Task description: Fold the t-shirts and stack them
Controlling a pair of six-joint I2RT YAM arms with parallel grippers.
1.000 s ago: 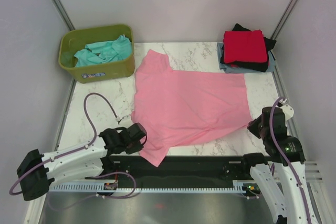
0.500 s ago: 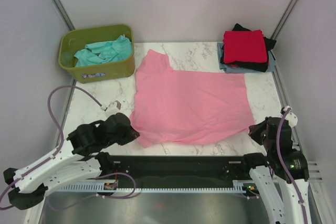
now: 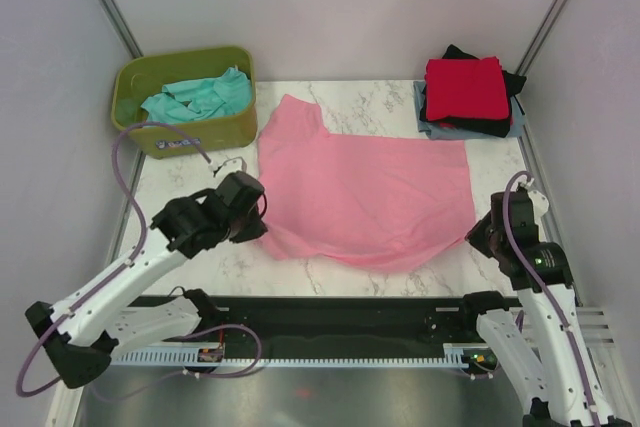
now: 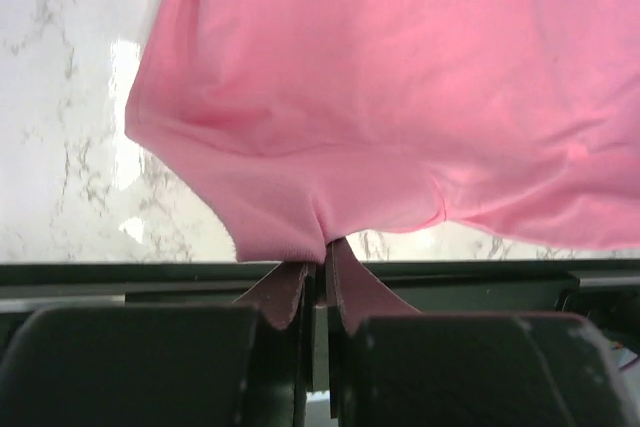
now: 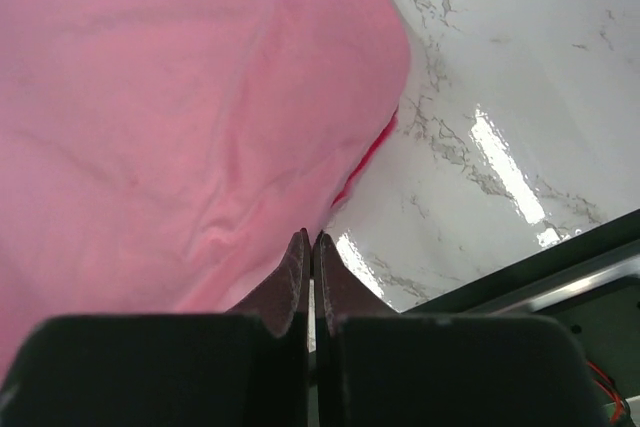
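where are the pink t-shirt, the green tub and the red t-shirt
pink t-shirt [image 3: 365, 197], top external view, middle of its spread body
green tub [image 3: 225, 127], top external view, its front wall
red t-shirt [image 3: 463, 87], top external view, centre of its folded top face

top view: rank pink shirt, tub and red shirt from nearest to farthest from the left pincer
1. Pink shirt, centre, its near-left edge pinched in the left pincer.
2. Tub, far left corner.
3. Red shirt, far right corner.
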